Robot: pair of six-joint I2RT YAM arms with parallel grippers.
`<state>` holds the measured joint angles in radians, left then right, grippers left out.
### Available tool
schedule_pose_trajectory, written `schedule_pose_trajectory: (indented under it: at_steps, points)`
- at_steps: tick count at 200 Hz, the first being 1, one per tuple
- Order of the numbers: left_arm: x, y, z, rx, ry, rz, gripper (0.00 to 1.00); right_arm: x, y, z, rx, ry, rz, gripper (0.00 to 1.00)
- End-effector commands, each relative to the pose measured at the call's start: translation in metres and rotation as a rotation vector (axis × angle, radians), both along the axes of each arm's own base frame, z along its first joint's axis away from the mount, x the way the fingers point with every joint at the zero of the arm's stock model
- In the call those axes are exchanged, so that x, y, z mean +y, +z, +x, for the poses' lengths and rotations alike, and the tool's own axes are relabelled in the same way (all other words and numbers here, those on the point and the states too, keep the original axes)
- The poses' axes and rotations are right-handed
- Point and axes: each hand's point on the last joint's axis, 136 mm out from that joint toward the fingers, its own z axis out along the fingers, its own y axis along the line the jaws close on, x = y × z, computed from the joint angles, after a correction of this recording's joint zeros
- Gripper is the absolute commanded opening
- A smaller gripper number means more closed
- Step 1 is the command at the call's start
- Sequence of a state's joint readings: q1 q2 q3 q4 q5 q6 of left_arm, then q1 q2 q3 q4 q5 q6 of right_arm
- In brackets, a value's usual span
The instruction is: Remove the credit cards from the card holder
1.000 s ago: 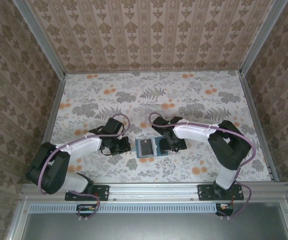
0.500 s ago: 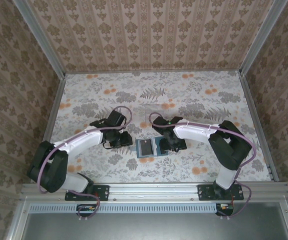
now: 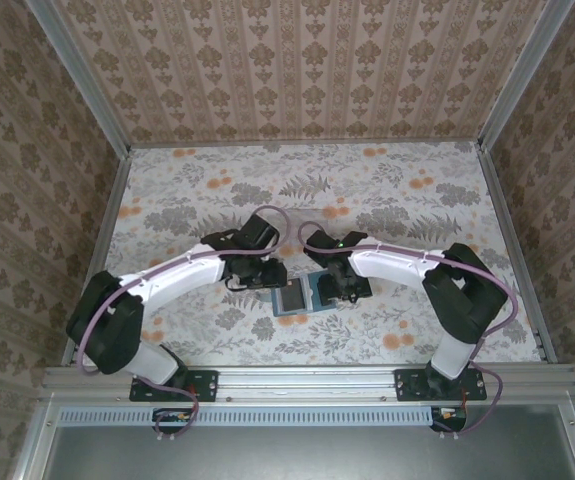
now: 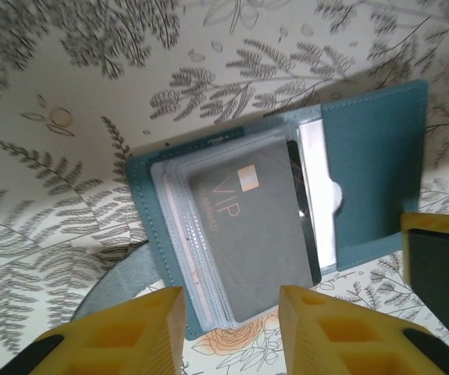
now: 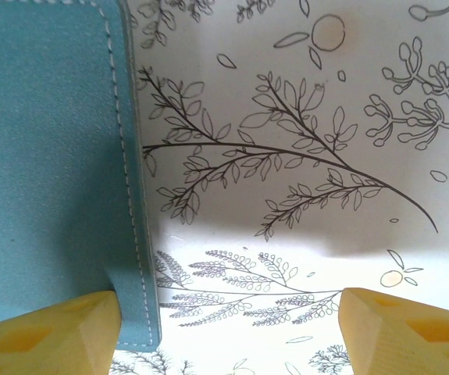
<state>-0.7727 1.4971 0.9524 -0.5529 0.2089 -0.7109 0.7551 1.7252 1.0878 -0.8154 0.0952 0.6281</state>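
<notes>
**Left gripper** (image 3: 265, 274): stands just beside the far left edge of the card holder (image 3: 295, 297). In its wrist view the yellow fingers (image 4: 122, 332) are apart with nothing pinched between them. They hover over the holder's near edge, and no contact is apparent.

**Card holder:** lies open and flat on the floral table (image 3: 417, 200), toward the front, between the two grippers. A dark card marked VIP (image 4: 247, 226) sits under a clear sleeve. Paler cards (image 4: 311, 148) lie beneath it, showing edges only. None has been drawn out.

**Governing relation:** the VIP card's long axis runs away from the left fingers, slightly tilted. Its near short edge lies roughly in line with the gap between them, a little to one side. Judged from this, the left arm is the one placed to draw the card.

**Right gripper** (image 3: 333, 290): at the holder's right panel. Its fingers (image 5: 44, 336) are spread wide. One overlaps the stitched corner of the teal panel and the other is over bare table. It looks set to pin the holder, but whether it presses down cannot be told.
</notes>
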Motion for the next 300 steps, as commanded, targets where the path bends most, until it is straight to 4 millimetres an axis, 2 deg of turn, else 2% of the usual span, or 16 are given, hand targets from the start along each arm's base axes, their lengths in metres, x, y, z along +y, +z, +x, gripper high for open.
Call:
schedule_pose_trajectory:
  at_steps: [1, 75, 119, 153, 199, 258, 284, 300]
  points:
    - [-0.005, -0.01, -0.001, 0.027, 0.007, 0.013, 0.39, 0.006, 0.018, 0.002, -0.011, -0.004, 0.043, 0.74]
    - [0.001, -0.037, -0.009, 0.069, 0.001, 0.064, 0.38, 0.015, 0.027, 0.006, -0.033, -0.003, 0.095, 0.64]
    - [0.007, -0.044, -0.01, 0.078, -0.006, 0.102, 0.37, 0.024, 0.033, 0.011, -0.046, -0.008, 0.149, 0.58]
    - [0.009, -0.047, -0.012, 0.084, -0.011, 0.117, 0.36, 0.032, 0.027, 0.013, -0.03, -0.015, 0.199, 0.52]
    - [0.011, -0.048, -0.013, 0.085, -0.015, 0.124, 0.36, 0.042, 0.022, 0.011, -0.009, -0.03, 0.268, 0.37]
    - [0.011, -0.049, -0.015, 0.085, -0.022, 0.117, 0.39, 0.045, 0.018, 0.004, 0.024, -0.027, 0.301, 0.08]
    - [0.013, -0.053, -0.015, 0.083, -0.025, 0.128, 0.39, 0.041, 0.016, 0.001, 0.029, -0.03, 0.291, 0.06]
    - [0.014, -0.055, -0.015, 0.087, -0.022, 0.131, 0.38, 0.036, 0.015, 0.0, 0.028, -0.035, 0.267, 0.1]
